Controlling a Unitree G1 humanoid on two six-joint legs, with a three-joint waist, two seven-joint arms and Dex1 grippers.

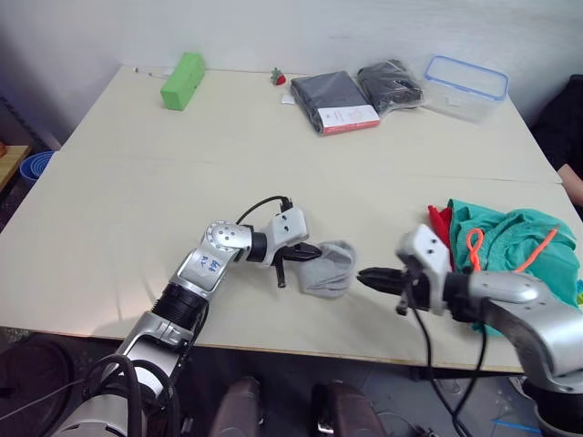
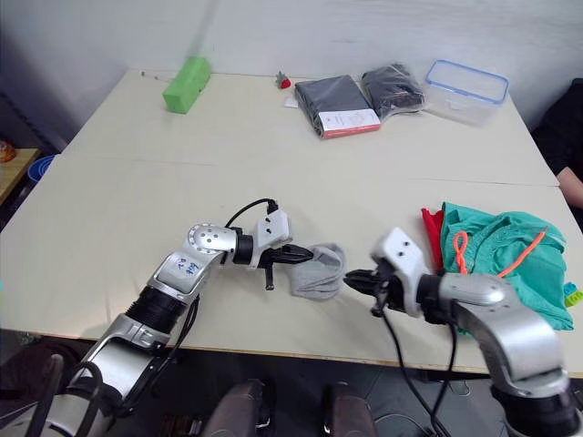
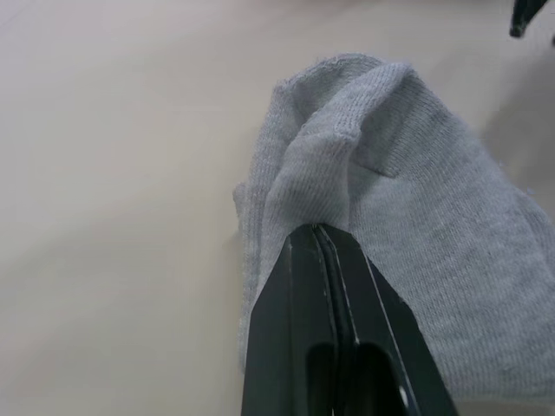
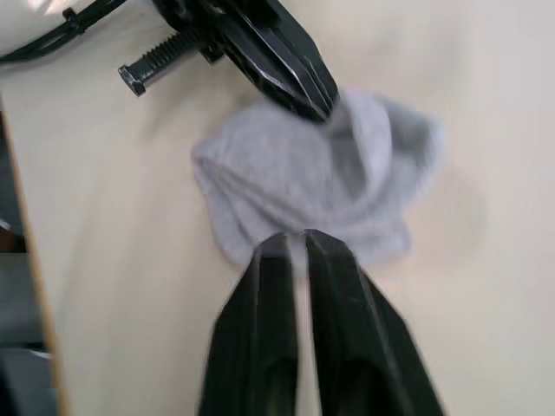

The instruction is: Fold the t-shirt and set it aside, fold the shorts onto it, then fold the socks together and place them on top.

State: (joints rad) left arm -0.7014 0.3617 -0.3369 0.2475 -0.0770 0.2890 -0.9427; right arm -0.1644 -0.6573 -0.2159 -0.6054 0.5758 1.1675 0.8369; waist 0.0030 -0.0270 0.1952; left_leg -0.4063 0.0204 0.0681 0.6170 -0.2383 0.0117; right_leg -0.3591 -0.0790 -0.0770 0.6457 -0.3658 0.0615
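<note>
The grey socks (image 1: 332, 269) lie bunched near the table's front edge. My left gripper (image 1: 311, 252) is shut on their far-left edge, and the left wrist view shows its closed tips (image 3: 316, 230) pinching the knit. Just right of the socks (image 4: 312, 178), my right gripper (image 1: 364, 277) is slightly open with nothing in it, its tips at their edge. The teal shorts (image 1: 510, 238) with an orange drawstring lie crumpled at the table's right end. They rest on the red t-shirt (image 1: 441, 220), of which a small strip shows.
Along the back of the table (image 1: 182, 182) are a lime-green block (image 1: 183, 80), a small red object (image 1: 279, 78), two dark packaged garments (image 1: 339, 100) and a clear container with a blue rim (image 1: 465, 86). A person sits at the far right (image 1: 567, 118).
</note>
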